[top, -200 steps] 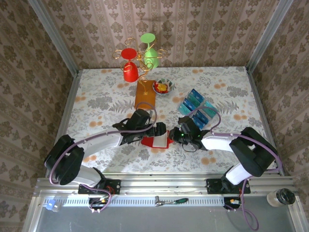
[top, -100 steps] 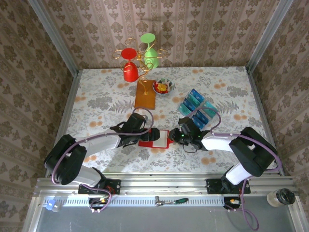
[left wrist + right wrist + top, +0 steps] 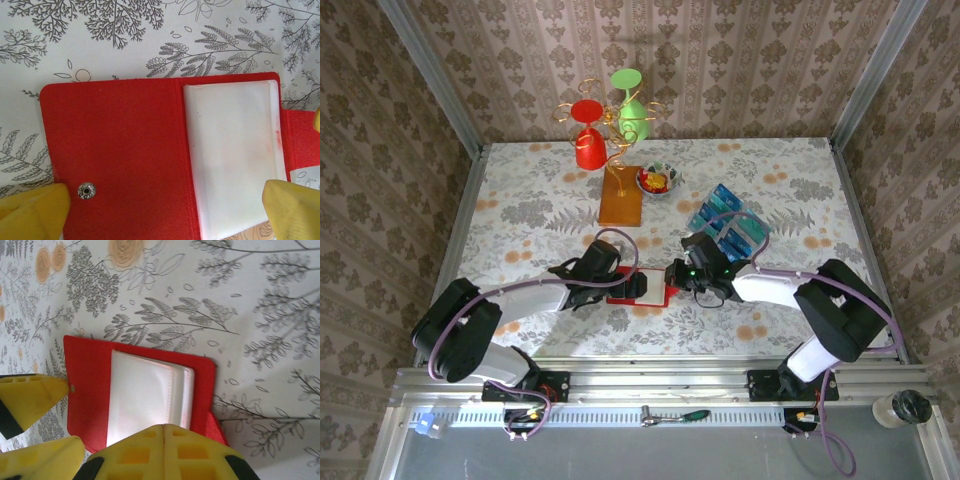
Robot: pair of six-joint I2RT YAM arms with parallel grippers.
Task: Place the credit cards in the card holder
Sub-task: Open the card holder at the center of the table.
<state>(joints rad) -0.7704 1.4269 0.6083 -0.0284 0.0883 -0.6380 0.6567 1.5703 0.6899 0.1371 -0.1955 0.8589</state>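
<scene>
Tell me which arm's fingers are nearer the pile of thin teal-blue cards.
Right. The right fingers sit at the open red wallet's right edge, the side towards the cards; the left fingers straddle the wallet from its left.

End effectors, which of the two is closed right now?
The right end effector: its yellow fingers are pressed together beside the open matte red wallet, whereas the left end effector holds its fingers wide apart, straddling that wallet.

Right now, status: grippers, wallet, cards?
Left gripper open over wallet. Right gripper shut at its edge. Wallet open flat, visible sleeve empty. Cards piled apart, back right.
</scene>
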